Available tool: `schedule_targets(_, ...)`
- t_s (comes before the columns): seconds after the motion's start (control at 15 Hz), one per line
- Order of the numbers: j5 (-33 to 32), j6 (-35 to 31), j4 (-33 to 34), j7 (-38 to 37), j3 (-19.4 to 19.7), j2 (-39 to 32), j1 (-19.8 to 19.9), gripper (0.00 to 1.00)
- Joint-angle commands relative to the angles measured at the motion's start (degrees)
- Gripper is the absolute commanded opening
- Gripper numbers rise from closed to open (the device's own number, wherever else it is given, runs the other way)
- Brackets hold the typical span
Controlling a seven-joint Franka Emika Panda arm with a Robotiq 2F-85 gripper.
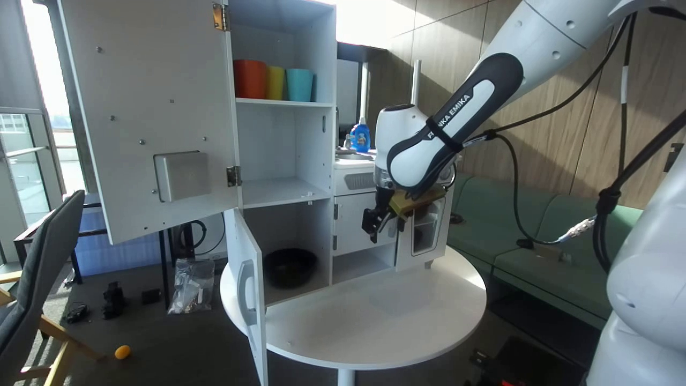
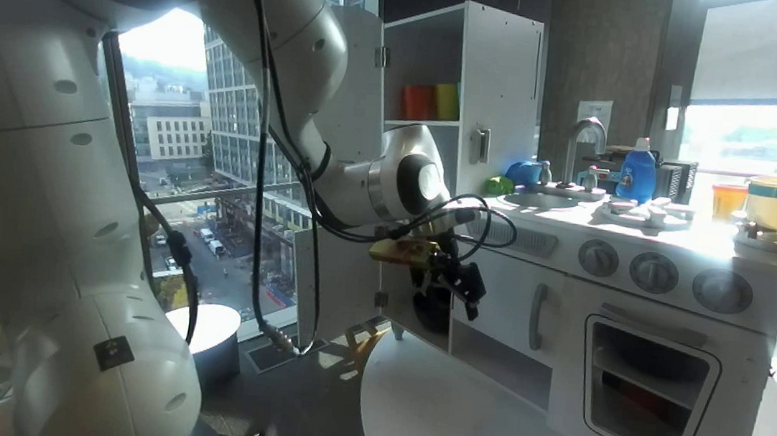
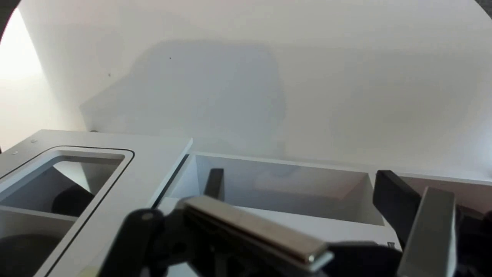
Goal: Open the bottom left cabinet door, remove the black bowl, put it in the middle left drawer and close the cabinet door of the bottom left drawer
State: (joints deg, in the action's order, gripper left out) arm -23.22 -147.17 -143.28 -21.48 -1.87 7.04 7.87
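Wood panelling and a green sofa line one side of the room, and we find a white toy kitchen standing on a round white desk. In an exterior view we see the bottom left cabinet door standing wide open, and the black bowl rests upright on the floor of the bottom left drawer. Directly above is the middle left drawer, a white niche; over that stand a red cup, a yellow cup and a turquoise cup, side by side. We also see the tall door standing open. We have the arm in front of a small cabinet door, right of the bowl, with the gripper well apart from the bowl. From the wrist view, its fingers stand wide apart, and between them we make out a low niche. Whether they touch the small cabinet door, we cannot tell.
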Motion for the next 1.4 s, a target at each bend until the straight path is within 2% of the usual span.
schedule_targets(0.0,-1.56,-2.14,1.94,-3.65,1.95,-1.73,1.03,1.0)
schedule_targets(0.13,-1.04,-3.21,2.63,-4.93,2.47,-2.37,0.93,1.0)
schedule_targets(0.2,-0.23,-1.32,1.13,-2.4,2.68,-1.03,0.4,1.0)
schedule_targets(0.6,-0.22,-1.29,0.95,-2.48,2.87,-1.3,0.29,1.0)
schedule_targets(0.67,-1.36,-2.1,-0.92,-3.59,2.15,0.18,-0.16,1.0)
schedule_targets(0.87,1.99,-2.16,-6.3,-6.39,0.41,3.87,-2.36,1.0)
schedule_targets(1.2,16.2,-0.46,-12.73,-9.42,-2.82,8.68,-6.59,1.0)
schedule_targets(1.33,17.78,-1.41,-13.86,-15.74,-6.34,9.13,-7.2,1.0)
